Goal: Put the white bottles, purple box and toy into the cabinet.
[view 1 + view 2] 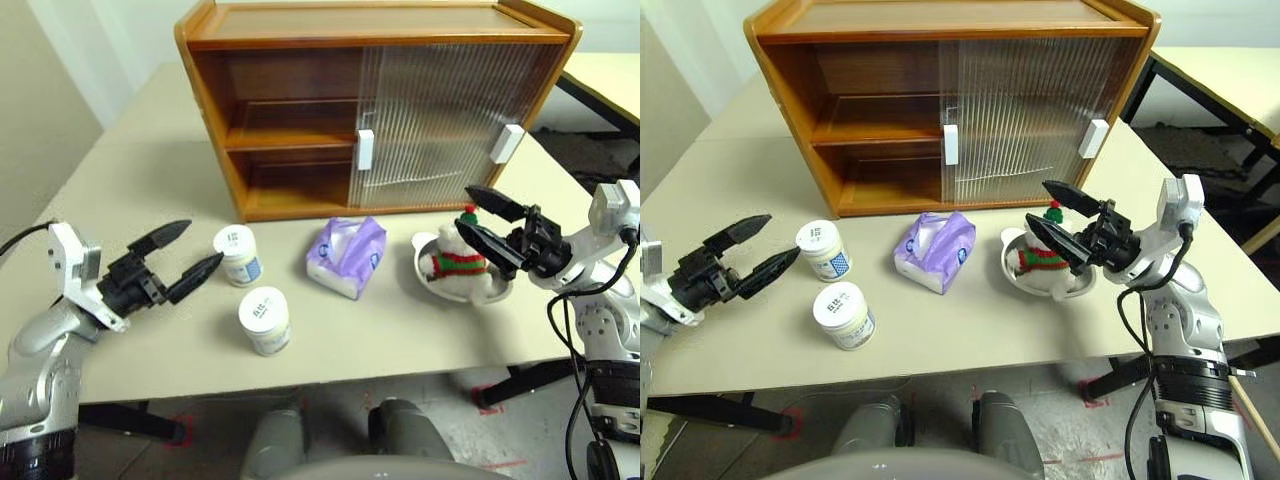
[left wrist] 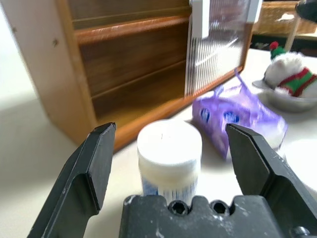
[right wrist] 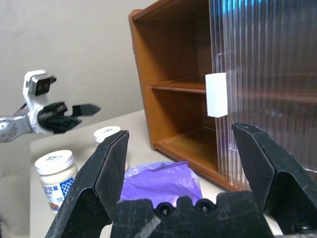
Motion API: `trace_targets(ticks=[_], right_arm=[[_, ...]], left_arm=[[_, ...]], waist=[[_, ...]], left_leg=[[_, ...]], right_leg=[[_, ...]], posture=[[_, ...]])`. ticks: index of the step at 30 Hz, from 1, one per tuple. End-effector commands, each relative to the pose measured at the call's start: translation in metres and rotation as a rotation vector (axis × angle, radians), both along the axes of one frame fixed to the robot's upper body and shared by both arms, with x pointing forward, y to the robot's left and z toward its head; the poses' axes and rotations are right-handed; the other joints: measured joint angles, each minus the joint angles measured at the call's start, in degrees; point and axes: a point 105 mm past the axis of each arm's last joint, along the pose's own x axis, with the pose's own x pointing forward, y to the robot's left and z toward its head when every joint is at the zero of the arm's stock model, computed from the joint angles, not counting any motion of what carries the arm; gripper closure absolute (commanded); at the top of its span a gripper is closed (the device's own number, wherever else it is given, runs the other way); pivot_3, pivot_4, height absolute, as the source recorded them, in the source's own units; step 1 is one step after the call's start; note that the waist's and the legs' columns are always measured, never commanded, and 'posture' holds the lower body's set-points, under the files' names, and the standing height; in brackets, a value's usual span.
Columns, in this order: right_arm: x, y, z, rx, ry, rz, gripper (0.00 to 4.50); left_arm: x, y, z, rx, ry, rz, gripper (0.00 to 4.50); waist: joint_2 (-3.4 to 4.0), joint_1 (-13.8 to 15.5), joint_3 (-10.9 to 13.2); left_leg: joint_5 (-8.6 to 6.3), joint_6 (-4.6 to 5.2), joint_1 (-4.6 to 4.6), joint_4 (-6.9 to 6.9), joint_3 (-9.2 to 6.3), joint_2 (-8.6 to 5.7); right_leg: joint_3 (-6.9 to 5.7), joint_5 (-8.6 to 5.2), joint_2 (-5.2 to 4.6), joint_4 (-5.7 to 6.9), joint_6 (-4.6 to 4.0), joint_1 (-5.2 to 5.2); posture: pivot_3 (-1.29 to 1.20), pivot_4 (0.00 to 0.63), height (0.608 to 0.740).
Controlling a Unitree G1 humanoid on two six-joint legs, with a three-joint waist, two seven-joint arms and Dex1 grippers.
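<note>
Facing the nearer white bottle (image 1: pixel 238 254), left hand (image 1: pixel 183 254) gapes wide, empty. Rigid, light, probably slick plastic: grip below the lid. Right hand (image 1: pixel 487 223) likewise wide.

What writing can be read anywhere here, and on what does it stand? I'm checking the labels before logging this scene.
No text can be read for certain.
Nearer white bottle: dark print on the lid, blue label, too small to read.
Farther white bottle: printed lid and blue label, too small to read.
Purple box: blue marks, blurred.
Cabinet: none.
</note>
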Motion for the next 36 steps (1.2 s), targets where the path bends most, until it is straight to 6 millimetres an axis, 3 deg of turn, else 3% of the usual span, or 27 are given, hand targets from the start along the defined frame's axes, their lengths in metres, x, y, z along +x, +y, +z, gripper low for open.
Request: trace_targets(ticks=[1,7,13,23,36], right_arm=[[0.002,-0.002,-0.001,-0.015,0.000,0.000,0.00],[0.001,-0.005,0.001,-0.028,-0.005,0.003,0.00],[-0.001,-0.005,0.002,-0.038,-0.010,0.004,0.00],[-0.004,-0.006,0.002,-0.039,-0.011,-0.005,0.00],[-0.007,-0.006,0.002,-0.041,-0.009,-0.012,0.00]], left_arm=[[-0.002,-0.003,-0.016,0.001,0.025,0.000,0.01],[0.006,-0.009,-0.041,0.014,0.115,0.006,0.01],[0.015,-0.017,-0.045,-0.004,0.119,0.000,0.01],[0.017,-0.030,-0.076,0.063,0.211,-0.041,0.01],[0.036,-0.045,-0.103,0.126,0.300,-0.010,0.01]], waist=[[0.07,0.40,0.01],[0.05,0.85,0.00],[0.05,0.87,0.00],[0.05,0.14,0.00],[0.06,-0.28,-0.02]], left_leg=[[0.00,0.00,0.03,0.00,0.07,0.00],[0.00,0.00,0.05,0.00,0.38,0.04],[0.00,0.01,0.00,-0.01,0.38,0.06],[0.00,0.00,-0.02,-0.07,0.40,0.05],[0.00,0.00,-0.03,-0.07,0.40,0.03]], right_leg=[[-0.02,-0.01,0.00,0.02,0.01,0.01],[0.08,-0.01,-0.02,0.03,0.06,0.00],[0.07,-0.05,0.00,0.03,0.10,-0.04],[0.09,-0.10,-0.02,0.01,0.16,-0.06],[0.09,-0.08,-0.04,0.00,0.16,-0.05]], posture=[[0.12,0.000,0.740],[0.11,0.000,0.740],[0.10,0.000,0.740],[0.09,0.000,0.740],[0.07,0.000,0.740]])
